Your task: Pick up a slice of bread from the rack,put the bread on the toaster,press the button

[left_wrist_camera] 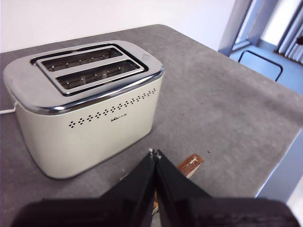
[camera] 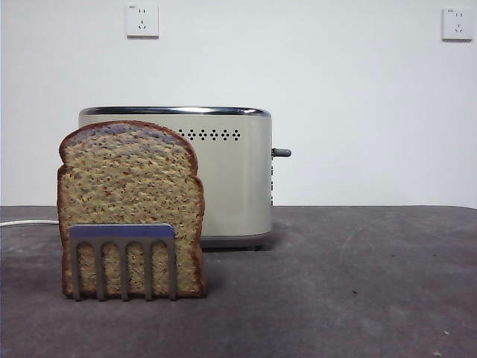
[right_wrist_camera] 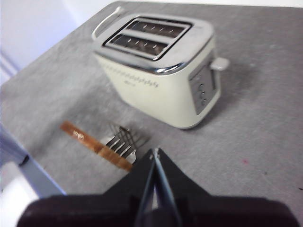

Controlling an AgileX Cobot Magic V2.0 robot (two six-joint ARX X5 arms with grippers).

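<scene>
The slice of bread point(camera: 130, 201) stands upright in the small metal rack point(camera: 124, 257) at the front left, in front of the cream toaster point(camera: 231, 175). The grey lever button point(camera: 282, 153) sticks out from the toaster's right end. In the left wrist view my left gripper point(left_wrist_camera: 154, 153) is shut and empty, a little higher than the bread's top edge point(left_wrist_camera: 190, 164), facing the toaster point(left_wrist_camera: 90, 123) with its two empty slots. In the right wrist view my right gripper point(right_wrist_camera: 155, 152) is shut and empty, in front of the bread point(right_wrist_camera: 92, 142), rack point(right_wrist_camera: 124, 142), toaster point(right_wrist_camera: 161, 80) and button point(right_wrist_camera: 219, 63).
A white power cord point(camera: 26, 222) runs left from behind the toaster. Two wall sockets point(camera: 141, 21) sit on the white wall behind. The grey table point(camera: 358, 283) stretches to the right of the toaster. The table's edge point(left_wrist_camera: 279, 161) shows in the left wrist view.
</scene>
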